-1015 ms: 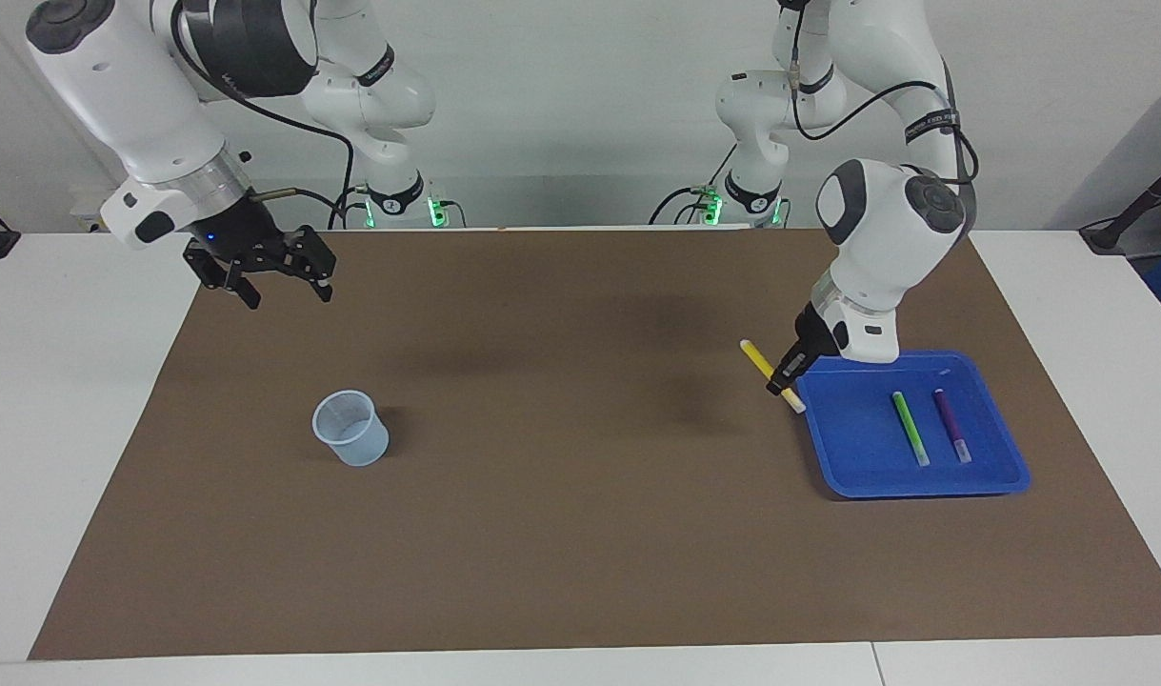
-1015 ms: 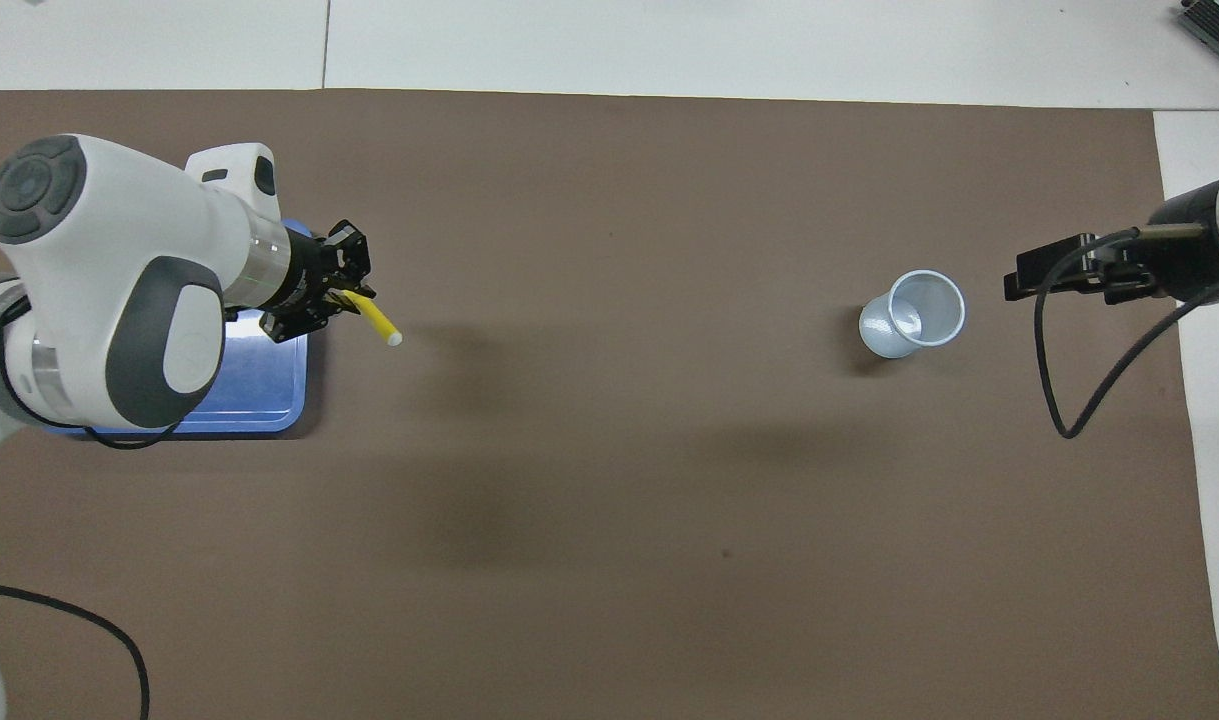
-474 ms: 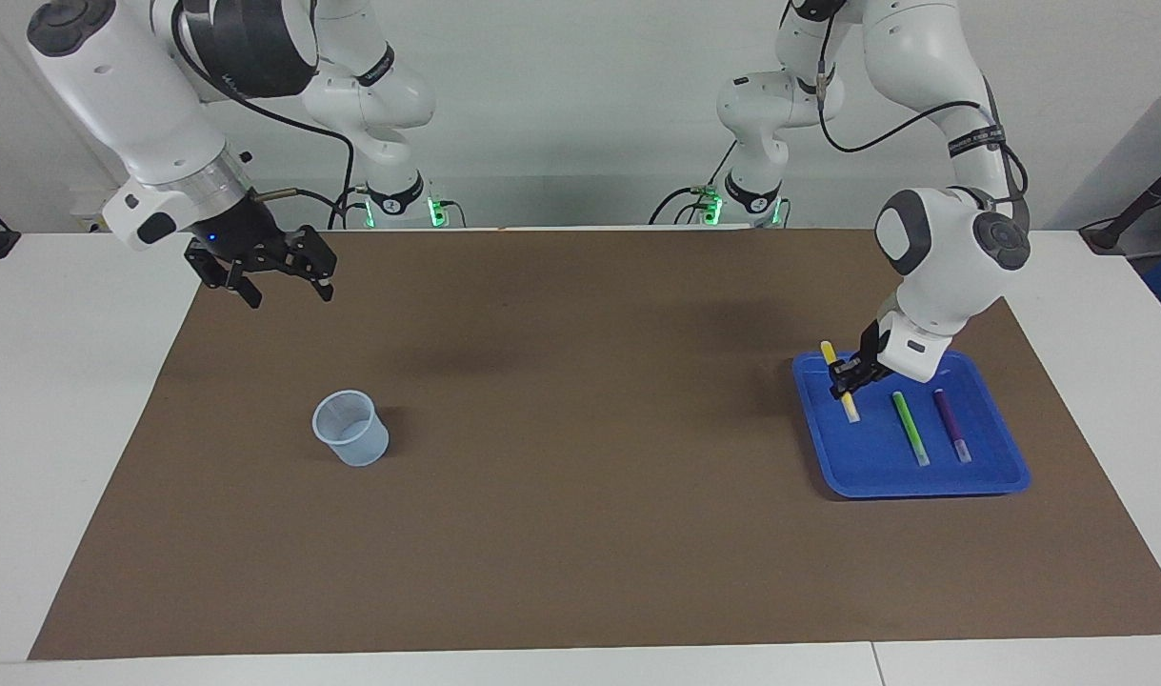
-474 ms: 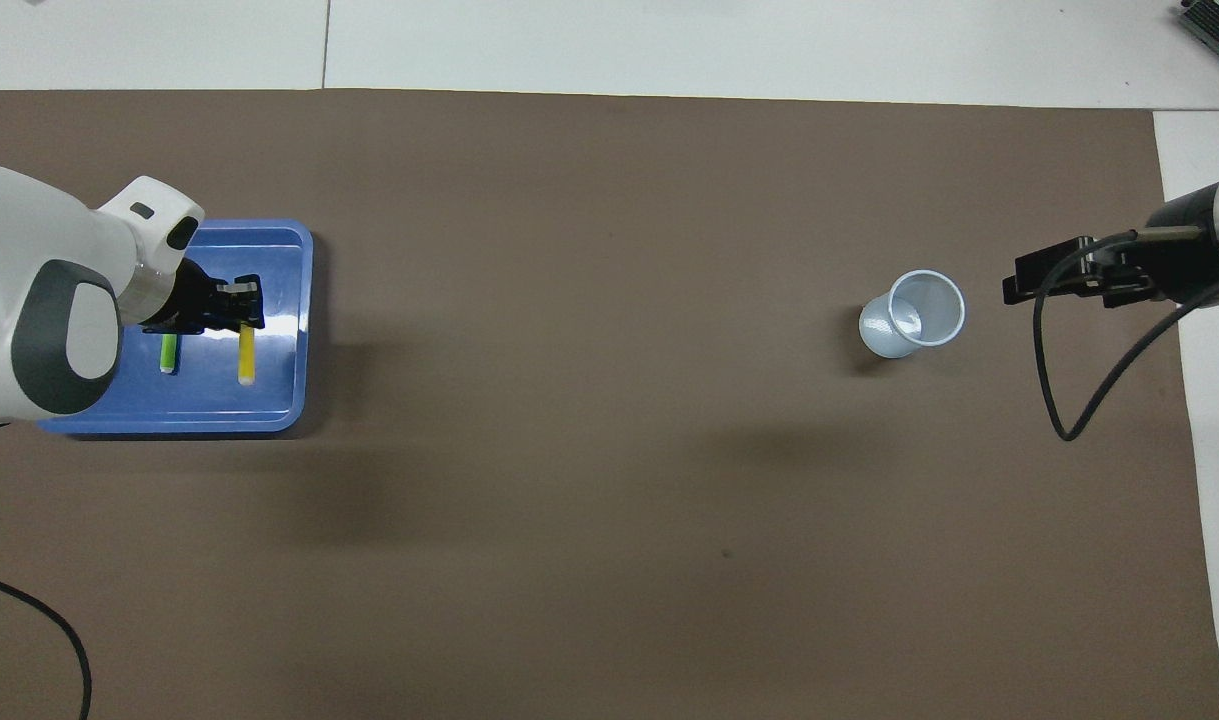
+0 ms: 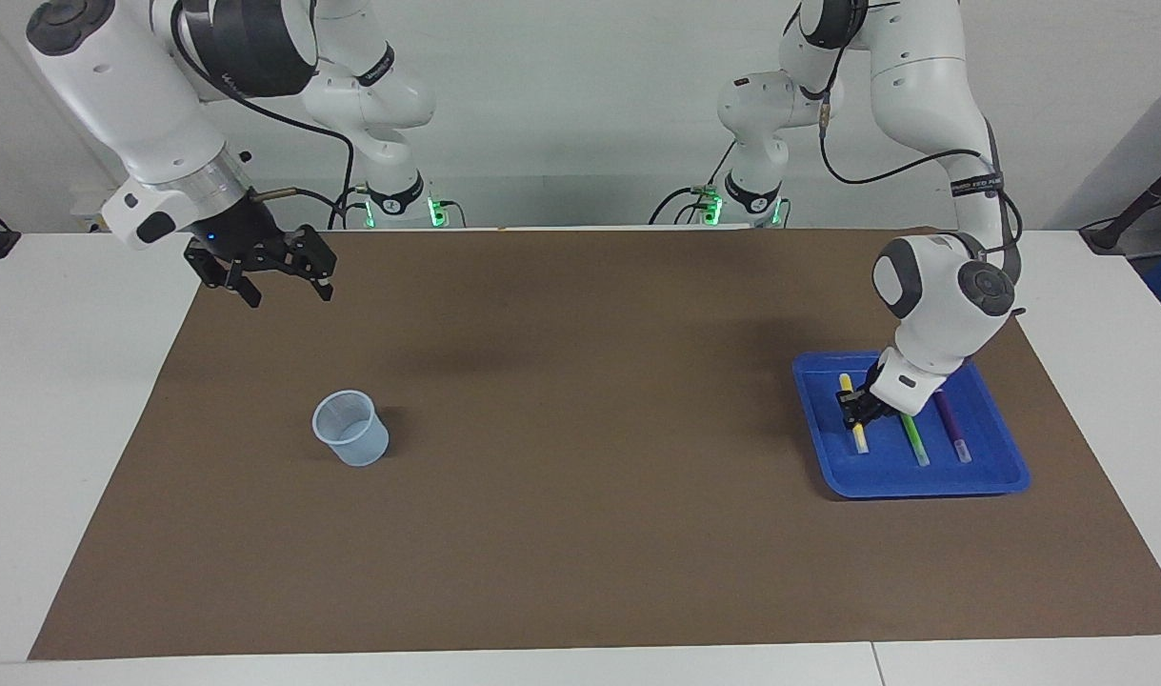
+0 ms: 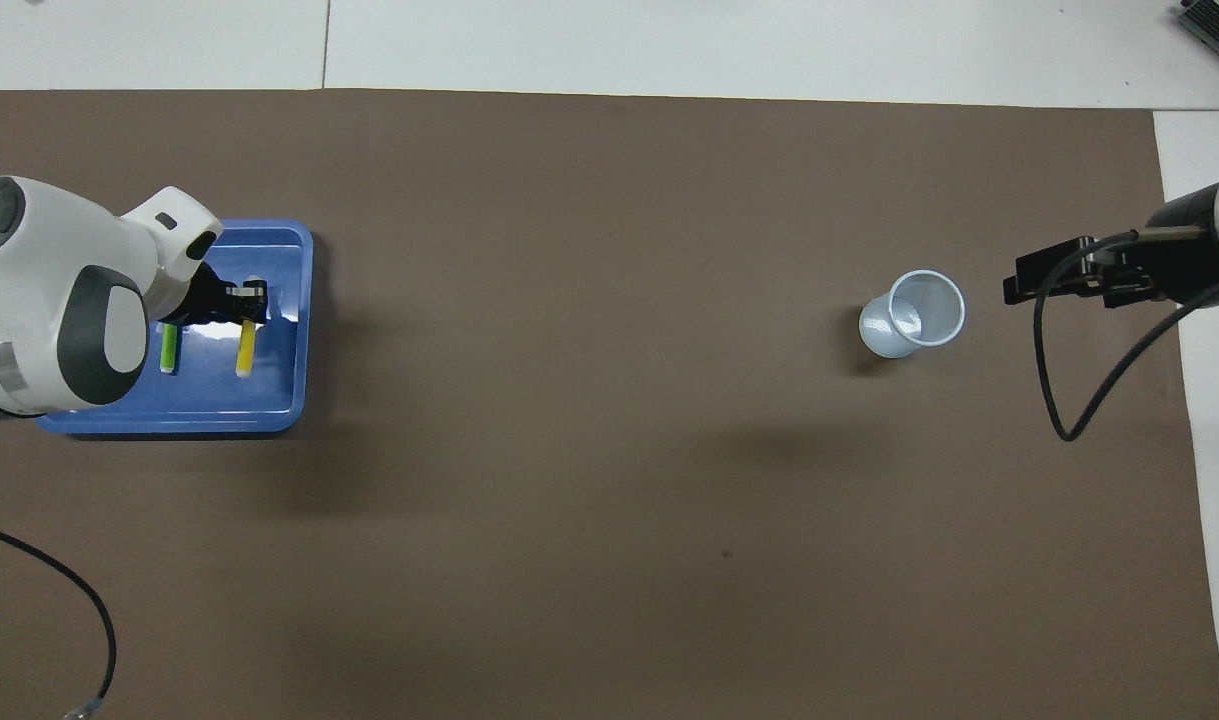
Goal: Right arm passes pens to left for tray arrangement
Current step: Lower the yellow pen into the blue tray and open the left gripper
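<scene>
The left arm's black two-finger gripper [image 5: 854, 410] has come down into the shallow bright-blue square plastic tray [image 5: 990, 481] near the left arm's end of the table. A second ago it held the slim yellow marker pen [image 5: 853, 422] tilted in the air over the tray's edge on the side toward the table's middle. Now it is clamped on that pen low inside the tray, along that same edge. The pen lies roughly parallel to the slim green marker pen [image 5: 914, 438] and the slim purple marker pen [image 5: 951, 426], which have not moved on the tray floor. The right arm's black gripper [image 5: 280, 276] waits with fingers spread wide over the brown mat's side edge at its end of the table, unchanged. The small translucent pale-blue plastic cup [image 5: 351, 429] stays upright on the mat toward the right arm's end.
</scene>
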Robot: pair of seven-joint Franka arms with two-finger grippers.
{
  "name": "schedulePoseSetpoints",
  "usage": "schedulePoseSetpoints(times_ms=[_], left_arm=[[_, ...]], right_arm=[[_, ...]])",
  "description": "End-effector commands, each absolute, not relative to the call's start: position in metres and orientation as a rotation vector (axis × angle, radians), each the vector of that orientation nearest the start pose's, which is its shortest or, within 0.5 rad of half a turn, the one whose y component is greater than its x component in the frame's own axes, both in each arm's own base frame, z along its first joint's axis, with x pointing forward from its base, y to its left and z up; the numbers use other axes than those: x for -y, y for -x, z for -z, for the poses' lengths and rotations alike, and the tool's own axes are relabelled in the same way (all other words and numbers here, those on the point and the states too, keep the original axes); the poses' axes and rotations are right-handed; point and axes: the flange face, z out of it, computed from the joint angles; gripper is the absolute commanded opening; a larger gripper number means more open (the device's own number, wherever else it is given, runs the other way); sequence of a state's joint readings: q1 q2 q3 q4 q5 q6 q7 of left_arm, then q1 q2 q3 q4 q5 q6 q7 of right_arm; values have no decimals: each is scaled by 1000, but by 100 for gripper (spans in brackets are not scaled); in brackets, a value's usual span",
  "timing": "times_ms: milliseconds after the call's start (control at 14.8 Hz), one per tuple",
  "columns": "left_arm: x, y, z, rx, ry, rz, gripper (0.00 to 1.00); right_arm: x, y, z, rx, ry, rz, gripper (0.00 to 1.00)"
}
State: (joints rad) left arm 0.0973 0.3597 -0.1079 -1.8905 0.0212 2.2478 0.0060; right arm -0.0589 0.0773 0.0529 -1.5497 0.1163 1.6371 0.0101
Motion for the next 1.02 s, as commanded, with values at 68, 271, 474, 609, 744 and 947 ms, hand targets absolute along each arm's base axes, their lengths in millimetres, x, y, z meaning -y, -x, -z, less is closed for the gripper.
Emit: schedulePoseSetpoints(times_ms=[68, 271, 474, 609, 744, 947], left_arm=[[-9, -627, -310, -118, 3128, 14, 0], [-11, -622, -300, -120, 3129, 7, 0], [-9, -621, -298, -119, 3131, 16, 29], [-10, -621, -299, -107, 3132, 24, 100], [-8, -622, -301, -114, 3131, 14, 100], [-5, -632, -321, -113, 3134, 5, 100]], right_arm=[[0, -573, -596, -26, 3057, -11, 100], [-1, -568, -600, 18, 3125, -35, 100], [5, -567, -600, 4, 3125, -45, 100], [13, -567, -601, -17, 3125, -40, 100], [15, -568, -601, -25, 3125, -31, 100], [15, -568, -601, -22, 3125, -28, 100]])
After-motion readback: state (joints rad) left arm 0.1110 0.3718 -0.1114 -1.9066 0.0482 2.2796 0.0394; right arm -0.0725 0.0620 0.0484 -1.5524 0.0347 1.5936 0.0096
